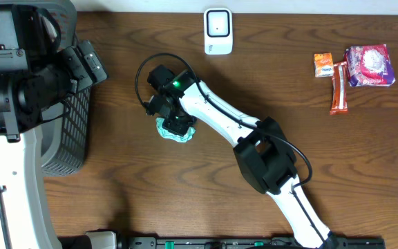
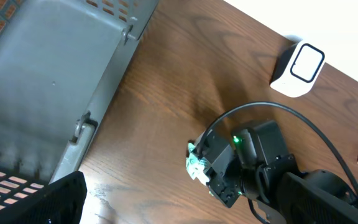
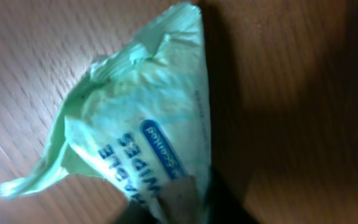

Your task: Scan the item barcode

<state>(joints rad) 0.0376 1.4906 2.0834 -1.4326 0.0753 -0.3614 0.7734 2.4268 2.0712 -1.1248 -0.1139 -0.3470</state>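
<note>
Right arm is stretched out across the counter [image 1: 365,173] and the right end effector [image 1: 176,125] sits directly on top of the pale green wipes packet [image 1: 175,135], left of centre on the wood. From the wrist camera the packet [image 3: 142,124] fills the view, crumpled to a rough triangle with its narrow end running down into the dark finger at the bottom edge, so the jaws look pinched together on that end. Blue label faces the camera and no barcode shows on this side. Now the relation that matters: the white scanner [image 1: 218,31] stands at the far edge of the counter, beyond the packet and a little to the right in the overhead view, well apart from it with bare wood between. My read is that the packet has to be carried that way and turned until its code faces the scanner window. The packet is too bunched up to call its long axis with confidence. The right arm is clearly the nearer one, since it already has the packet. The left end effector [image 1: 90,63] hangs with its jaws wide apart and nothing in them, over by the grey basket [image 1: 71,142] and well off from both packet and scanner. A few snack packets [image 1: 354,69] lie untouched far to the right.
</note>
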